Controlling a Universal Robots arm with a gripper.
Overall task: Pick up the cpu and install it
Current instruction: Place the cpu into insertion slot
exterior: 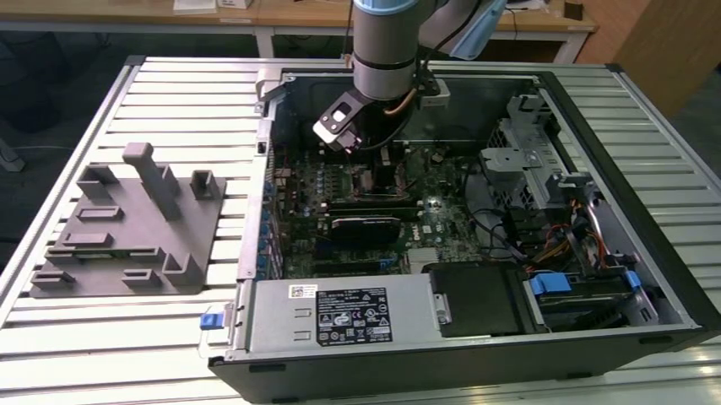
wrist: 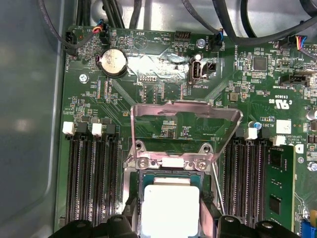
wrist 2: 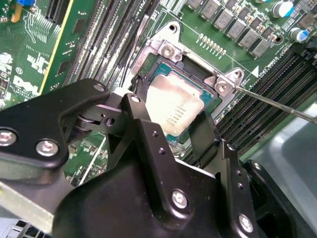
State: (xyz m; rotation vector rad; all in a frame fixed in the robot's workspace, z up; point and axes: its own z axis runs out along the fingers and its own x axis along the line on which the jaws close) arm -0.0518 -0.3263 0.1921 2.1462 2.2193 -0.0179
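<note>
The cpu, a small square chip with a silver-grey top, lies level in the open socket on the green motherboard. My gripper is down over it, part open, with one black finger just clear of each of two opposite sides of the chip. The first wrist view shows the cpu between the same two fingers, under the raised metal load plate. In the exterior view my gripper reaches down into the open computer case over the upper middle of the board.
A thin socket lever sticks out beside the socket. Memory slots run along both sides of it. A black finned module and a power supply lie nearer the case front. A grey plastic block sits outside, at the exterior view's left.
</note>
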